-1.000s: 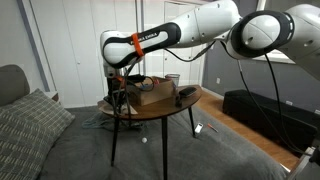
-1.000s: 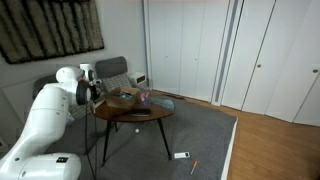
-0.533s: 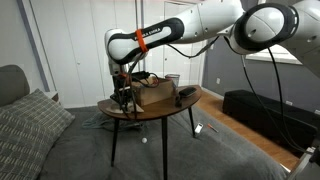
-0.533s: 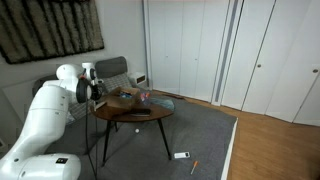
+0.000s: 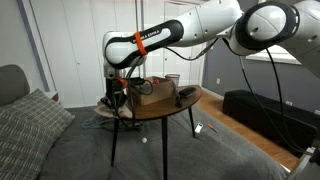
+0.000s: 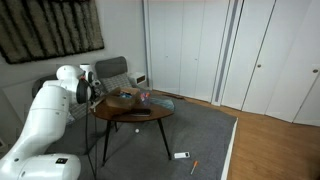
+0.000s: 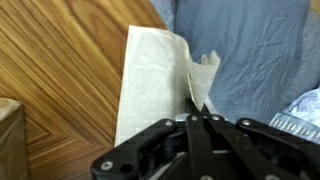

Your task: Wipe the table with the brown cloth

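In the wrist view the brown cloth [image 7: 155, 80] is a thin tan sheet lying on the dark wooden table [image 7: 60, 70], its right edge lifted and folded at the table's rim. My gripper [image 7: 198, 112] is shut on that lifted edge of the cloth. In an exterior view my gripper [image 5: 119, 100] stands over the table's [image 5: 160, 110] end, with the cloth [image 5: 118, 110] under it. In the other exterior view the arm covers the gripper at the table's [image 6: 135, 116] end.
A cardboard box [image 5: 153, 92] and a small dark object [image 5: 186, 94] stand on the table beyond the gripper. The box's corner [image 7: 8, 140] shows in the wrist view. Grey carpet [image 7: 250, 50] lies below the table edge. A couch with a cushion [image 5: 30, 125] is near.
The gripper has shifted slightly toward the table's end with the cloth in it, and sits a little lower than half a second ago.
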### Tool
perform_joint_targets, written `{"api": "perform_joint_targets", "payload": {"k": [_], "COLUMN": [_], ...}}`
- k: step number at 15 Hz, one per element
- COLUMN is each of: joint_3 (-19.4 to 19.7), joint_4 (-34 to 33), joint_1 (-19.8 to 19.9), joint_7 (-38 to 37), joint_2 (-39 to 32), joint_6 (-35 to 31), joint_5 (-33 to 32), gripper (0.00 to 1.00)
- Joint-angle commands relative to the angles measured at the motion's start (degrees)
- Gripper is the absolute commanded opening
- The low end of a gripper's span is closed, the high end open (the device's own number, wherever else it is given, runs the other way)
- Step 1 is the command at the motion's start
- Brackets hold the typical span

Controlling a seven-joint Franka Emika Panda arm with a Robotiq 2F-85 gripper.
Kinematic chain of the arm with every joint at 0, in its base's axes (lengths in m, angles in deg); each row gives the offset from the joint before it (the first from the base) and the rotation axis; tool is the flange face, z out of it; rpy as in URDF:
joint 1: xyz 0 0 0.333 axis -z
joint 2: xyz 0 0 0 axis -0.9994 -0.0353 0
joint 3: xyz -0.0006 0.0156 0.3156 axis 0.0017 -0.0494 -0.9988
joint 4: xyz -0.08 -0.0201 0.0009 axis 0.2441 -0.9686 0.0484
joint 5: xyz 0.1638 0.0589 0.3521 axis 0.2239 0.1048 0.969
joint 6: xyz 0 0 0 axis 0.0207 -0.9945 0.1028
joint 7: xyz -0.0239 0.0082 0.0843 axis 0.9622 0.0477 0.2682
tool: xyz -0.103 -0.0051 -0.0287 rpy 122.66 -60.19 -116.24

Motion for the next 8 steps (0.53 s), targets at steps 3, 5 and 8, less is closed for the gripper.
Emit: {"api": "perform_joint_targets", "payload": {"k": [3,5,8], "joint_3": [-0.3,0.7,2.5], "joint_4": [4.8,6.7,9.3], "joint_1": [1.6,2.4,3.4], "joint_7": [-0.3,-1.8,-4.1], "joint_2": [4.2,5.6,6.7], "joint_6": [6.6,6.5,4.0], "joint_5": [0.9,0.6,-0.3], "gripper": [0.00,0.00,0.00]}}
